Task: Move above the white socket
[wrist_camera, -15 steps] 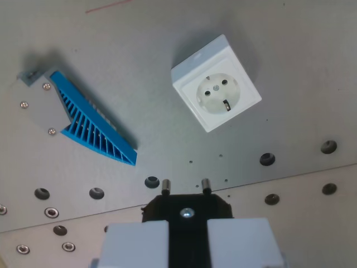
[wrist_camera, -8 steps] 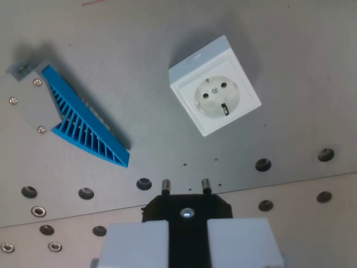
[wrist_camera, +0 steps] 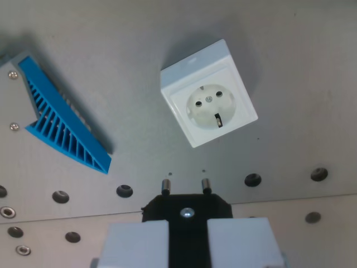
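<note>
The white socket [wrist_camera: 208,100] lies flat on the grey metal plate [wrist_camera: 128,50], turned at an angle, in the upper middle of the wrist view. Its round face shows two holes and an earth clip. My gripper [wrist_camera: 187,240] is at the bottom edge, shut on a black plug [wrist_camera: 187,209]. The plug's two metal pins [wrist_camera: 165,185] point toward the socket. The plug hangs above the plate, short of the socket and a little to the wrist view's left of its centre.
A blue ribbed wedge [wrist_camera: 61,125] fixed to a grey bracket lies at the wrist view's left. A row of round holes [wrist_camera: 252,180] and screws [wrist_camera: 7,211] crosses the plate near the plug, along a seam between two plates.
The whole scene has shifted left and down in the view, so the camera has moved. The socket now sits closer to the plug pins. The grip on the plug is unchanged.
</note>
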`<state>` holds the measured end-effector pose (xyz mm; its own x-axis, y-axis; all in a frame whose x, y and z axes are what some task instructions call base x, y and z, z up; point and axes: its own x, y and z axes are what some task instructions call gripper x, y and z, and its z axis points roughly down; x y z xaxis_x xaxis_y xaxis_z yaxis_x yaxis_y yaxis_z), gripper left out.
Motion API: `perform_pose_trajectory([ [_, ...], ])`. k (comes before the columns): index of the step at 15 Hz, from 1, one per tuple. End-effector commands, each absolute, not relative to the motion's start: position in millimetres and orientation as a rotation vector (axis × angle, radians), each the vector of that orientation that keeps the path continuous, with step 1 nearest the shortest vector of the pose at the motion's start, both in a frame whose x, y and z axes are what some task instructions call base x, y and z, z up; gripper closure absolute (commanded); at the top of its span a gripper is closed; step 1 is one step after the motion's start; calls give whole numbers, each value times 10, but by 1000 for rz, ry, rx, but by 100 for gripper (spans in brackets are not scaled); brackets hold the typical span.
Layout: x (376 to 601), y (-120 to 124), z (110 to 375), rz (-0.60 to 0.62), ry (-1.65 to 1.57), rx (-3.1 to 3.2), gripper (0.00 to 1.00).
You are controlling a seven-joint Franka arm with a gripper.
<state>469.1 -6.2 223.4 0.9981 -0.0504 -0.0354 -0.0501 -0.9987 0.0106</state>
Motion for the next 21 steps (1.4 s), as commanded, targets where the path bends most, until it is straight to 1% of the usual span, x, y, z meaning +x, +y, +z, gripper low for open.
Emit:
perform_pose_trajectory([
  [1,4643,-131,2114,77,187,3116,100],
  [13,4581,-215,1642,71,466,3069,100],
  [21,4525,-269,1361,69,573,3039,100],
])
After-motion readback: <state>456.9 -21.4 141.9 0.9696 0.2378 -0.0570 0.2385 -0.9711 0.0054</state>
